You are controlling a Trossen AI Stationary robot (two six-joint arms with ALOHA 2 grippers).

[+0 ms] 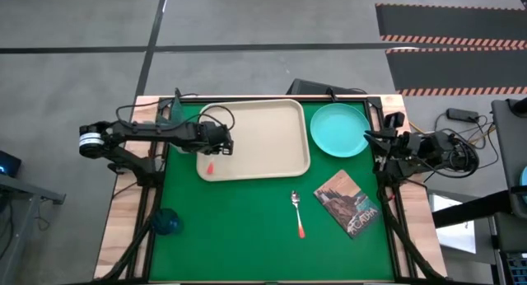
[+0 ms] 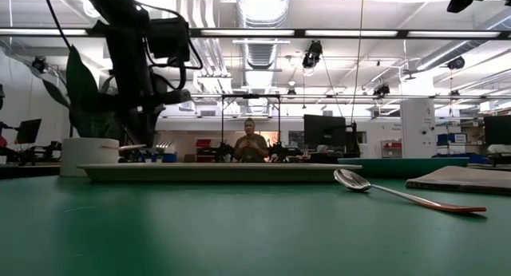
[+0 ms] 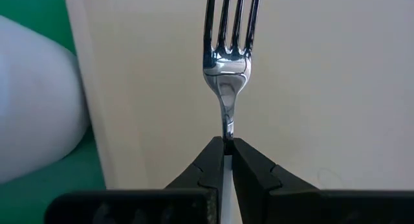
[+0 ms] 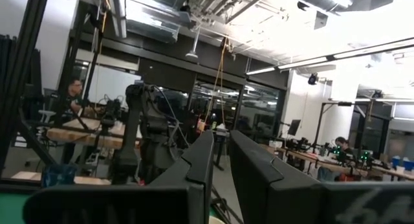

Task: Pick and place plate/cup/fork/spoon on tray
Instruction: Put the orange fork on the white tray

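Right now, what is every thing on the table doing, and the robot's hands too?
Fork: pinched at its neck by the left hand, over the tray.
Tray: flat on the table, nothing else on it.
Plate: on the table beside the tray.
Spoon: lying on the green mat, not yet picked.
Cup: near the table's left edge, untouched.
Book: lying flat.
Right hand: waiting by the plate, holding nothing.

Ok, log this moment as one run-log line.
left gripper: shut on fork, over tray left edge | right gripper: parked at table's right edge, holding nothing | spoon, plate, cup: off tray
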